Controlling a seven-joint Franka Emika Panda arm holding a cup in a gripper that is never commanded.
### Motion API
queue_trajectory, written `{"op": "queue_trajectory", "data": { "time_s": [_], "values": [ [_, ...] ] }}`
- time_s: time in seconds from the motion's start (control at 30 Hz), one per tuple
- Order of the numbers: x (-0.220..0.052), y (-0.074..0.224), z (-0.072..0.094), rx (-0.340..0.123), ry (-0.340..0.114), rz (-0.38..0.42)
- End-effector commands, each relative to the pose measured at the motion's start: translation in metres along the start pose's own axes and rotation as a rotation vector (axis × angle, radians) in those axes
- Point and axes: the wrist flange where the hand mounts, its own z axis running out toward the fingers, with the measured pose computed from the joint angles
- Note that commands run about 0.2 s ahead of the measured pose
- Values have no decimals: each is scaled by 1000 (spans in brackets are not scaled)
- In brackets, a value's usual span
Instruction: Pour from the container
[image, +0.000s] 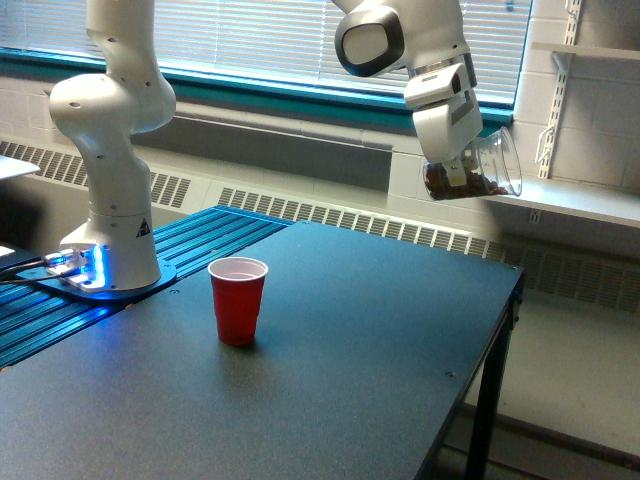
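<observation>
Standing nearest: the red cup (238, 300), upright on the dark table (380, 350), mouth up and white inside, nothing seen in it; thin plastic by the look, so likely light and easy to knock over.
Arm base (105, 255): on the blue slatted surface beside the table, on the exterior view's left, well apart from the cup.
Container's place: the clear glass cup (478, 168) hangs high over the table's far right edge, well apart from the red cup and not above it.
Tilt: lies nearly on its side, wide rim toward the exterior view's right, brown pieces gathered along the lower wall.
Jaws: the gripper (455, 155) is clamped on the glass near its base end; fingers mostly hidden.
Handling: stiff, smooth, probably slippery and breakable; loose pieces can slide and shift the weight.
Hold: around the wall near the base, rim kept free.
</observation>
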Motion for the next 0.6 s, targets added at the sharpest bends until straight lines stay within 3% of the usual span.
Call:
{"op": "queue_trajectory", "data": {
  "time_s": [0.03, 0.2, 0.6],
  "values": [
    [5, -15, -51, 63, 71, -16],
    [0, -16, -65, 81, 84, -18],
    [6, 0, -140, 166, 182, -59]
  ]
}}
